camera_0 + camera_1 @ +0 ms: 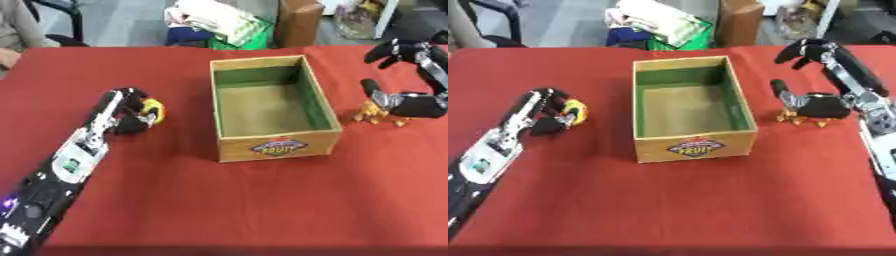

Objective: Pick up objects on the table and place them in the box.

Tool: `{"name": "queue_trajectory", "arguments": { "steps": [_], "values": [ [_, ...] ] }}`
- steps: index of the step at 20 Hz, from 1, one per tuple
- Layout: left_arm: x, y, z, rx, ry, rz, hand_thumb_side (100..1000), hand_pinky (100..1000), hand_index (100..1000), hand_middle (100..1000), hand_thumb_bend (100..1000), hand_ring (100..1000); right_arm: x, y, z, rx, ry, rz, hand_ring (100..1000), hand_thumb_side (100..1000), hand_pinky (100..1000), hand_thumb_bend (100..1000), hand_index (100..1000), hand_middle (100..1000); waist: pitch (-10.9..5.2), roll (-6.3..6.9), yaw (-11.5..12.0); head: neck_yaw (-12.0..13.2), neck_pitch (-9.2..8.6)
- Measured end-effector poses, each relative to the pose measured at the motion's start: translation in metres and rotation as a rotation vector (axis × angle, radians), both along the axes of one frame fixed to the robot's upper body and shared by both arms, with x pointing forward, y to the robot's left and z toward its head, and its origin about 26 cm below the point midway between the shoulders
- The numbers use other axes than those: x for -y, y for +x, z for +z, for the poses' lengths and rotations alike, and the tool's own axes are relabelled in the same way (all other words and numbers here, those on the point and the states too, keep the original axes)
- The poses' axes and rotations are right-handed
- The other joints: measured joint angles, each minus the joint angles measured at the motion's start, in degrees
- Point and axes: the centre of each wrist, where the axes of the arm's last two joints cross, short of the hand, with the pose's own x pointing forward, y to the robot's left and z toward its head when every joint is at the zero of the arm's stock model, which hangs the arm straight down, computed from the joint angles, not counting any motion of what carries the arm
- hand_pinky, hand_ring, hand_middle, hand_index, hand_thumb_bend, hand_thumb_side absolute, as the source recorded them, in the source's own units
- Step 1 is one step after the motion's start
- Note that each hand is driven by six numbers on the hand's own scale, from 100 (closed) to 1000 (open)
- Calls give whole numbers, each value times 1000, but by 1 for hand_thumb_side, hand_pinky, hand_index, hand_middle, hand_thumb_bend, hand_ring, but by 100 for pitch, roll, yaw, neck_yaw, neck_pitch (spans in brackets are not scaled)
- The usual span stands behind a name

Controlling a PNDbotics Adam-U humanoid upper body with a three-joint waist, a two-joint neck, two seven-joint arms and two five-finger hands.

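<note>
Objects for the task: two small items on the red surface [227, 200], one at each hand. Left hand [131, 112], near the left edge of the surface, fingers curled round a small yellow object [153, 109]; object sits at the fingertips, on or just above the cloth, cannot tell which. Left arm [66, 165] runs back to the near-left corner. Right hand [820, 105], near the right edge, thumb and fingers spread, palm over a small orange object [798, 118]; the object stands on the cloth beneath the hand, so no contact and no grasp yet. Right arm [859, 95] comes in from the right edge. Wooden box [696, 145] stands between the two hands, about mid-surface, open top, green inner walls, bare floor, a "FRUIT" label on the near wall. Both objects lie outside the box, each just beside one of its side walls.
</note>
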Motion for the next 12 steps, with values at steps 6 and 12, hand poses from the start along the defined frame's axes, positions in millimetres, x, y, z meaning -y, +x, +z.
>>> {"name": "queue_trajectory", "arguments": {
  "steps": [6,12],
  "values": [
    [1,1,0,5,79,0,206,674,729,527,189,610,0,0,0,0,-1,1,754,396,649,207,722,697,0,0,-11,4,0],
    [1,2,2,19,181,7,202,630,654,457,100,532,0,0,-1,-3,-1,0,754,397,650,201,722,697,-6,4,-15,4,0]
  ]
}}
